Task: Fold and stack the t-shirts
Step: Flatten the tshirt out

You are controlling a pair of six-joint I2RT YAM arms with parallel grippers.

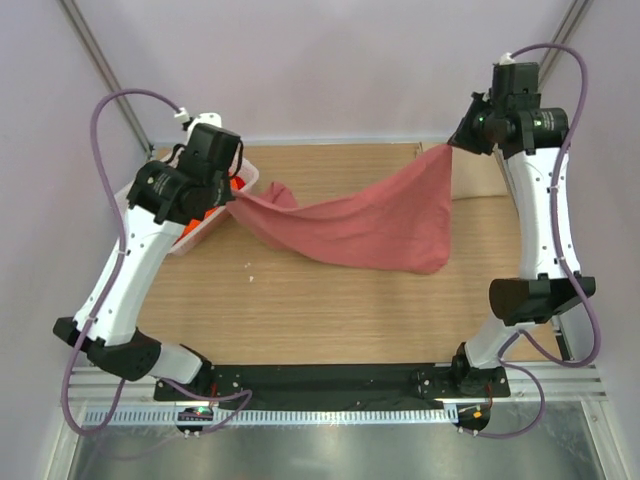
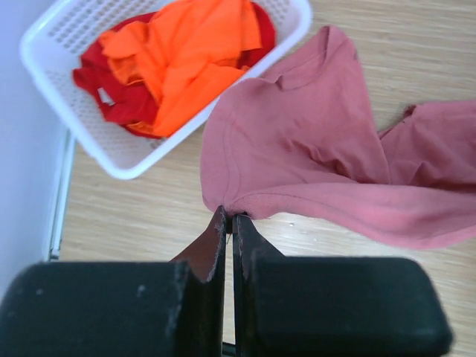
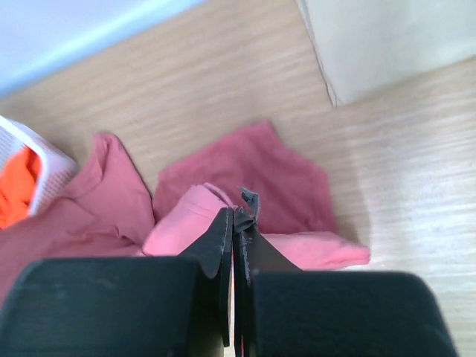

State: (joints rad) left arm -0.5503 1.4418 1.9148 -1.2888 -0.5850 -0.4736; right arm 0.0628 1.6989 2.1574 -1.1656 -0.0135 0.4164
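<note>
Pinching pink t-shirt [image 1: 360, 225] at opposite edges, left jaws and right jaws both clamped on cloth, stretching it above the desk [image 1: 300, 310], presumably to spread flat for folding; orange shirt [image 2: 193, 52] and red shirt [image 2: 123, 104] in basket [image 2: 119, 165] far left.

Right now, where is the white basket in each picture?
Top view: white basket at left, mostly hidden under the left arm.
Left wrist: upper left, holding orange and red shirts.
Right wrist: just a corner at the left edge.
Shared landmark: the pink shirt beside it.
</note>
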